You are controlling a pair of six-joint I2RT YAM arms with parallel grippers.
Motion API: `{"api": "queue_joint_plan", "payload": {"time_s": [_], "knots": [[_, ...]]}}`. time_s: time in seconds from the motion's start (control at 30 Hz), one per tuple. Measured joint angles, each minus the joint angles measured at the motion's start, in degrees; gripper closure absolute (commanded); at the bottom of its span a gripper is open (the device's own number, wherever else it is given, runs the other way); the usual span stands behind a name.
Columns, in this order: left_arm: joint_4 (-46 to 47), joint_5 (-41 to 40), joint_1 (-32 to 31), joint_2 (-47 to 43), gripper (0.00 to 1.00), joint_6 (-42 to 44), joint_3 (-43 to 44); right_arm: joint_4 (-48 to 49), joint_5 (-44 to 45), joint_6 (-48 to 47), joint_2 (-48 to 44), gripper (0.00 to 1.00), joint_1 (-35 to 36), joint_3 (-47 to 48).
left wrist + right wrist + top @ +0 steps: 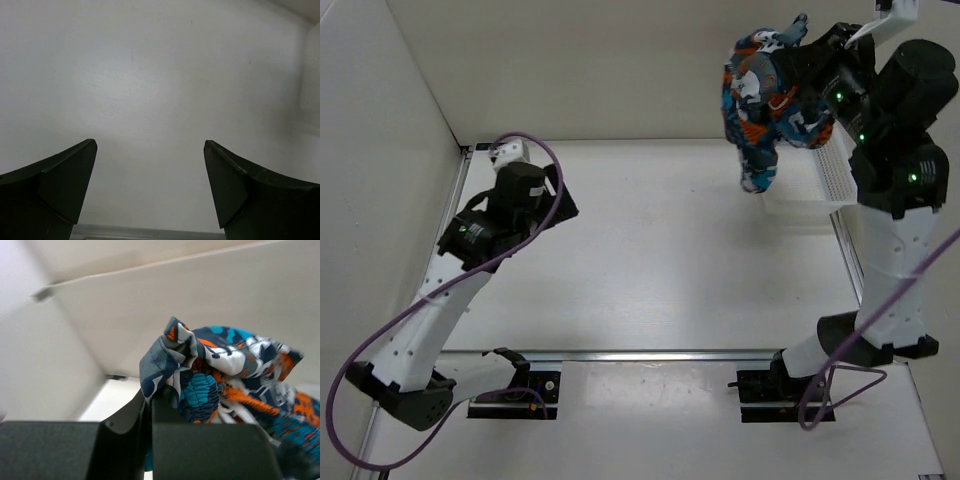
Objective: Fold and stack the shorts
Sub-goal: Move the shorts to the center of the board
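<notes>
We see the right hand [150, 402] clamped shut on a bunched fold of the shorts [225, 372], lifted clear of the tabletop [650, 260] at its far right corner, beside a white mesh basket [825, 185]. The cloth hangs from the hand in a crumpled bundle, printed in teal, blue, orange, white and dark grey. The left hand [150, 185] hovers over the tabletop with its fingers wide apart, well apart from the shorts.
</notes>
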Motion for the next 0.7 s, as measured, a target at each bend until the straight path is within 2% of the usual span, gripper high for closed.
{"api": "queue_joint_plan", "payload": {"time_s": [0.2, 0.3, 0.37, 0.4, 0.43, 0.5, 0.53, 0.57, 0.63, 0.67, 0.7], "knots": [[-4.35, -5.60, 3.41, -1.68, 0.00, 1.05, 11.34, -2.14, 0.46, -0.20, -8.87, 1.00, 10.54, -7.08], [-6.56, -5.81, 3.65, -1.55, 0.00, 2.51, 15.82, -2.82, 1.27, 0.11, -9.70, 1.00, 11.89, -11.72], [-6.88, -5.46, 3.65, -1.73, 0.00, 3.32, 16.50, -2.78, 2.21, 0.24, -7.78, 0.95, 12.09, -14.47], [-7.15, -5.27, 3.65, -1.77, 0.00, 3.61, 16.35, -2.60, 2.62, 0.35, -6.38, 0.85, 12.13, -15.54], [-7.13, -4.92, 3.65, -1.77, 0.00, 3.91, 15.89, -2.29, 3.21, 0.50, -4.35, 0.48, 12.33, -16.90], [-7.06, -3.85, 3.67, -1.68, 0.00, 4.37, 13.73, -2.82, 4.13, 0.42, 1.49, 0.20, 12.46, -16.98], [-7.34, -3.21, 3.67, -1.03, 0.00, 4.57, 12.70, -3.98, 4.76, 0.15, 6.23, 0.12, 12.46, -15.61], [-7.72, -2.32, 3.69, -0.02, 0.00, 4.70, 11.93, -5.79, 5.99, -0.28, 11.23, 0.03, 12.48, -13.35], [-8.17, -0.52, 3.69, 2.78, 0.02, 4.96, 10.62, -8.11, 8.44, -0.42, 18.84, 0.03, 12.61, -11.89], [-8.22, 0.76, 3.69, 4.98, 0.09, 4.98, 9.40, -9.62, 10.12, -0.20, 21.29, 0.03, 12.68, -13.44], [-8.22, 2.38, 3.63, 7.56, 0.14, 4.87, 7.30, -10.21, 12.26, 0.28, 21.70, 0.09, 12.72, -18.43]]}}
